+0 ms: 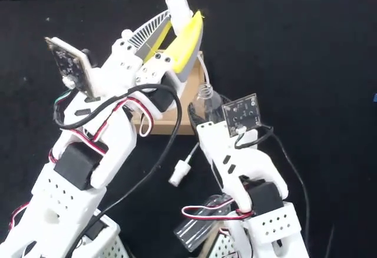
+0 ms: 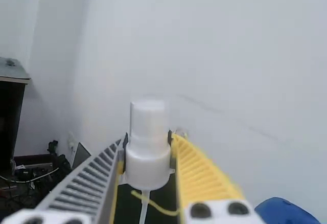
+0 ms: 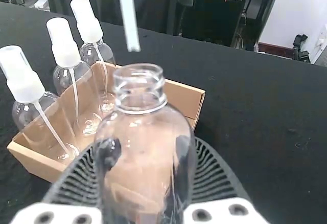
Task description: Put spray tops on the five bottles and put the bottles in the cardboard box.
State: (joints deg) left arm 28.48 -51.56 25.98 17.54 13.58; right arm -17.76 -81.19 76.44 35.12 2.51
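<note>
My left gripper (image 1: 182, 15) is raised and shut on a white spray top (image 1: 177, 2); the left wrist view has the spray top (image 2: 148, 147) clamped between the white ribbed finger and the yellow one. Its thin dip tube (image 3: 127, 14) hangs just above the open neck of a clear bottle (image 3: 140, 132). My right gripper (image 3: 143, 162) is shut on that upright bottle (image 1: 207, 96) beside the cardboard box (image 3: 191, 98). Three capped bottles (image 3: 66, 75) stand in the box (image 1: 177, 122), which the left arm partly hides.
A loose spray top with its tube (image 1: 179, 174) lies on the black table in front of the box. A clear uncapped bottle (image 1: 200, 225) lies on its side near the right arm's base. The black cloth to the right is free.
</note>
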